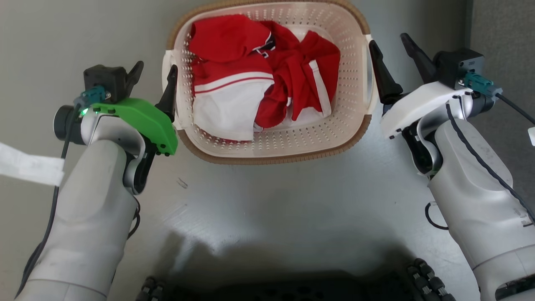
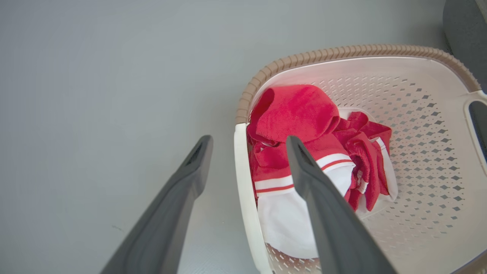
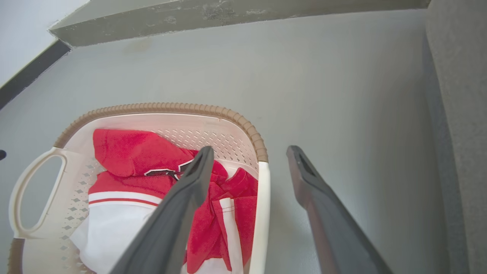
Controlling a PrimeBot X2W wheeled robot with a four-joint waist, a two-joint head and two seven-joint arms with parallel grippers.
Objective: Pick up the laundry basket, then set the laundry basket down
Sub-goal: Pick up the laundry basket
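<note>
Laundry basket [image 1: 271,146] holds red-and-white clothes [image 1: 250,83]; left fingers [image 1: 169,92] apart, straddling its side rim; right fingers [image 1: 380,71] likewise.

Lighting: you get bright, even light; soft glare on the floor [image 1: 196,209], broad shadow along the head view's bottom edge.

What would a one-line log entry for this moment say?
stage: before grip | left claw: open, straddling left handle | right claw: open, straddling right handle | laundry basket: holds red-and-white clothes
</note>
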